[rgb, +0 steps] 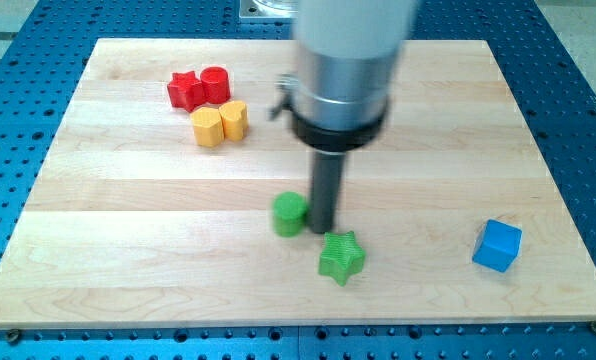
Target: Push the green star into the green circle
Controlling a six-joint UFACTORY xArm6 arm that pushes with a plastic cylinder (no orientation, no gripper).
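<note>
Pale wood planks make up the surface (128, 200), which sits on a blue perforated table (578, 90). The arm (350, 60) comes down from the top centre of the frame, a blurred grey-white cylinder ending in a silver collar and a black ring, and from that a straight dark rod drops vertically. There is no claw here, so nothing is gripped; the rod simply ends in my tip (325, 231), which stands on the surface at lower centre.

The green circle (289, 213) is just left of my tip, touching the rod or nearly so. The green star (341, 257) lies just below and slightly right of my tip, close to it; whether they touch cannot be told. Star and circle are near each other but apart, with my tip between them.

In the upper left, a red star (185, 90) and red cylinder (215, 84) touch, and directly below them a yellow hexagon (208, 127) and a yellow heart (235, 119) sit together. A blue cube (497, 245) stands alone at lower right, well apart from everything else.
</note>
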